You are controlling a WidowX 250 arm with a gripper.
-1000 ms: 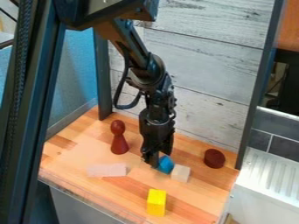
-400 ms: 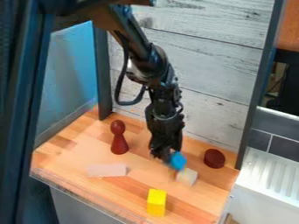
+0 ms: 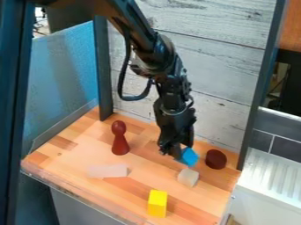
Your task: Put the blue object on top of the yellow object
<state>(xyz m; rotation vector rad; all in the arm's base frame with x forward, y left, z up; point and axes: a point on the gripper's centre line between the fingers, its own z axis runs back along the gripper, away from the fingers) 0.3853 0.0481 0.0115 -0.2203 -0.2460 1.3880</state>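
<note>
Blue block, one: pinched at the tip of the claw, behind the pale cube and near the dark red cylinder. Yellow block, one: standing on the wooden surface, towards its front edge, apart from the claw. Status: grasp apparently done; carrying over, lowering and release left.
</note>
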